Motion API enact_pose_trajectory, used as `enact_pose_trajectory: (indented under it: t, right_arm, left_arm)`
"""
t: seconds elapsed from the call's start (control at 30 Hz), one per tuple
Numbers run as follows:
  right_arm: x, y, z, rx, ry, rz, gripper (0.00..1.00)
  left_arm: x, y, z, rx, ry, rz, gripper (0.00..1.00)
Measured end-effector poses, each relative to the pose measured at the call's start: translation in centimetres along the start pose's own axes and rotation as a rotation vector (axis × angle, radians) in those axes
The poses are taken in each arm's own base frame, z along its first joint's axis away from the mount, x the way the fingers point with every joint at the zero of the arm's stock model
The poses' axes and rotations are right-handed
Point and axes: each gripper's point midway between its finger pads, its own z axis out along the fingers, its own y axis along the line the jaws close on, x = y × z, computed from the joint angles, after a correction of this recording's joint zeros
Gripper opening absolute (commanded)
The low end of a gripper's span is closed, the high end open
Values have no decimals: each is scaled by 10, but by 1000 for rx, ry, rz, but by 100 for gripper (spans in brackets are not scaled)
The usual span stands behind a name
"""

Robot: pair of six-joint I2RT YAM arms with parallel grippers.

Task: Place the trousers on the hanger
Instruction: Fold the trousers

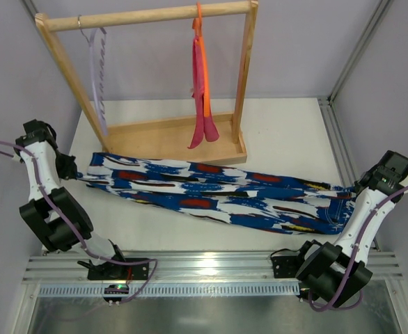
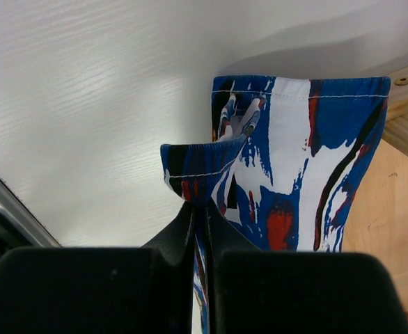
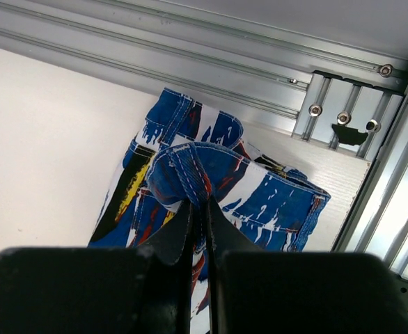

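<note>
- Currently the trousers (image 1: 211,195) are laid flat across the white table (image 1: 287,132), stretched from the left side to the right side, on the near side of the wooden rack (image 1: 148,15).
- The left gripper (image 2: 199,209) is clenched on a leg hem at the left end. A fold of the printed cloth is pinched between its closed fingers and lifted a little off the table.
- The right gripper (image 3: 198,202) is clenched on the waistband end at the right, where the stitched band is bunched between its closed fingers.
- The right end of the garment is brought close to the aluminium frame rail (image 3: 190,62) at the table's edge, so little room is left on that side.
- The hanger (image 1: 98,76) is hung by its hook from the rack's top bar at the far left, above the trousers and well apart from them.
- An orange hanger (image 1: 198,62) bearing a pink cloth (image 1: 205,125) is hung from the same bar further right, and a stretch of bare bar is left between the two hangers.
- The far edge of the trousers is seen just beside the near edge of the rack's base tray (image 1: 169,142); whether they touch cannot be told.
- Bare table is seen to the right of the rack, and also along the near side between the garment's near edge and the mounting rail (image 1: 211,264).
</note>
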Motion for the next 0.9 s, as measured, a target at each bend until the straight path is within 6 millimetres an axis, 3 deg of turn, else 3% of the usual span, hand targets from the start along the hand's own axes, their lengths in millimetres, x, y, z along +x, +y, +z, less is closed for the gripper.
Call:
enact_pose_trajectory:
  t: [0.4,0.9]
  right_arm:
    - [-4,2,-4,-21,-27,3,4]
    - [-1,7,7,-16,1,2,4]
  left_arm:
    - [0,17,-22,-28,-94,-8,0]
    - [1,-24,19,22,26,-4,0]
